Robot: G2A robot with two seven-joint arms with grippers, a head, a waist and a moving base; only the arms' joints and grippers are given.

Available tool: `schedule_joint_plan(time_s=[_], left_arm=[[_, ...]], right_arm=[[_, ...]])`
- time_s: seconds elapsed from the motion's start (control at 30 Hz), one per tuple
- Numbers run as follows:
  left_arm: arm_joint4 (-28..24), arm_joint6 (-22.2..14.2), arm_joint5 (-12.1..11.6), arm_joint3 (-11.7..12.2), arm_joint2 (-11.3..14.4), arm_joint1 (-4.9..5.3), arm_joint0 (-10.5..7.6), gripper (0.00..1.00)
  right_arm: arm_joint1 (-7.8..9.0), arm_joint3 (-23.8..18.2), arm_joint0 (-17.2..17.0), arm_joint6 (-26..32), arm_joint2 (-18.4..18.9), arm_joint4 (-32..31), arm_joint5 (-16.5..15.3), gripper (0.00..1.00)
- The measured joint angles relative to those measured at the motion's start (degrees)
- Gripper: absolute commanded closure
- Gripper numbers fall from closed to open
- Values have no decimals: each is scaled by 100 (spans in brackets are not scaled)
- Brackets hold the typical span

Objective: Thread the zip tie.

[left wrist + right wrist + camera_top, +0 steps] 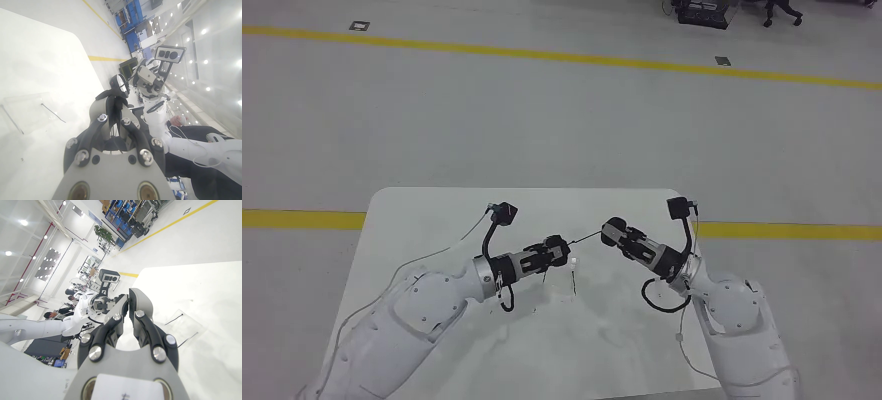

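Above the white bench (442, 215), the zip tie (585, 238) spans mid-air between the left jaws and right jaws, both pinched narrow on its ends, so the tip probably needs squaring to the head's slot and slow, straight feeding.

Big industrial hall, robotics lab or factory floor kinda place. Glossy pale floor (542, 120) with yellow lane lines (542, 55), small metal hatches (359, 25) set in. High ceiling, rows of spot lights (204, 31), red pipe (37, 249) along wall. Blue racks (121, 222) stuffed with gear, probably bins, too far to tell. Potted plant (104, 233), plain white table (432, 230).
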Motion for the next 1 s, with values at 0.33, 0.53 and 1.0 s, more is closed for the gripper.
schedule_joint_plan(time_s=[0.33,0.53,1.0], left_arm=[[-7,-4,8,28,76,10,-37,100],[-26,9,11,42,98,17,-59,100],[-150,-101,52,92,67,49,-132,100]], right_arm=[[30,1,13,-39,-28,28,0,100],[49,15,6,-36,-36,38,0,100],[106,-100,50,52,13,53,0,100]])
